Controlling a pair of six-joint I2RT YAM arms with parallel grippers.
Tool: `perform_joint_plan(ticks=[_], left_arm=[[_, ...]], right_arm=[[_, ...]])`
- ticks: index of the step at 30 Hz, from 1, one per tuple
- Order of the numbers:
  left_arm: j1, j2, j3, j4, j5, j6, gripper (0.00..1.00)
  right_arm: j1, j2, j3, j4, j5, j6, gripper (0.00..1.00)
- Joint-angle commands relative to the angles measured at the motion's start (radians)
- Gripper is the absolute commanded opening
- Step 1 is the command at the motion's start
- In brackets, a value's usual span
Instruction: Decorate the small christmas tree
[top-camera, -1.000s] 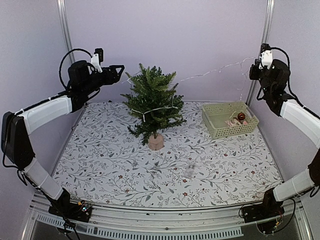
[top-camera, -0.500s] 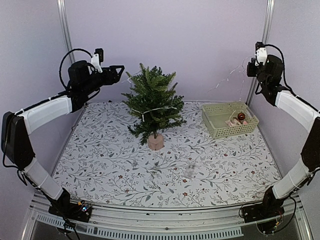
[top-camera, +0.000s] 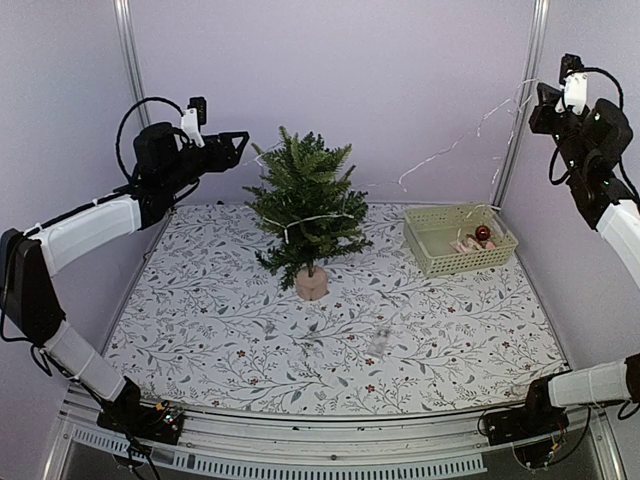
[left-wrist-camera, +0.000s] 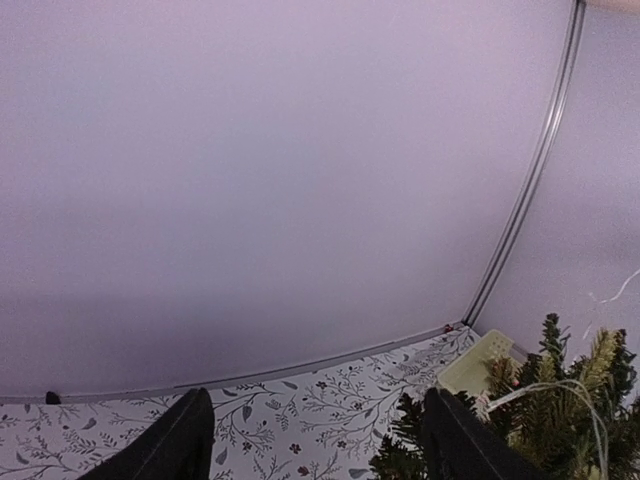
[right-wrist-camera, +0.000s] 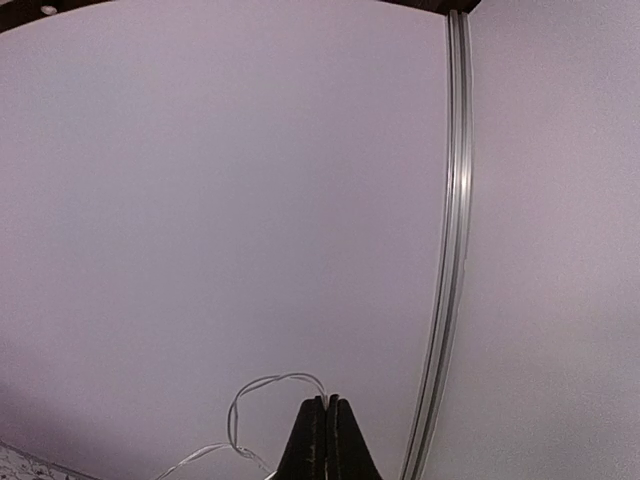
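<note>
the left tool (top-camera: 233, 146) hangs high at the left, just beside the top of the small christmas tree (top-camera: 305, 205). its wrist view shows the fingers (left-wrist-camera: 185, 445) apart with nothing between them. the tree stands upright on its tan base, toward the back and a little left of middle on the flowered worktop (top-camera: 200, 320). a thin light string (top-camera: 440, 152) lies across some of its branches, then rises in a slack line to the right tool (top-camera: 540, 108), raised high at the right edge with its jaws pressed together on the wire. below that, a pale basket (top-camera: 455, 263) holds a red bauble (top-camera: 482, 232) and other bits too small to name. by my judgement the job is at an early stage: the string is only partly draped, its free length is not yet wound on, and no bauble is hung.
</note>
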Motion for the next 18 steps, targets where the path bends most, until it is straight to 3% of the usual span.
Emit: perform_joint_plan(ticks=[1,8,18], left_arm=[[-0.026,-0.064,-0.018,0.012,-0.03,0.044,0.73],[-0.062,-0.122,-0.043,-0.004,-0.049,0.087,0.73],[-0.247,-0.299,-0.178,0.024,-0.245,0.264,0.73]], right_arm=[[0.007,-0.085,-0.009,-0.078,-0.081,0.037,0.0],[0.045,-0.198,-0.03,-0.224,-0.299,0.094,0.0],[0.135,-0.322,-0.073,-0.306,-0.569,0.135,0.0]])
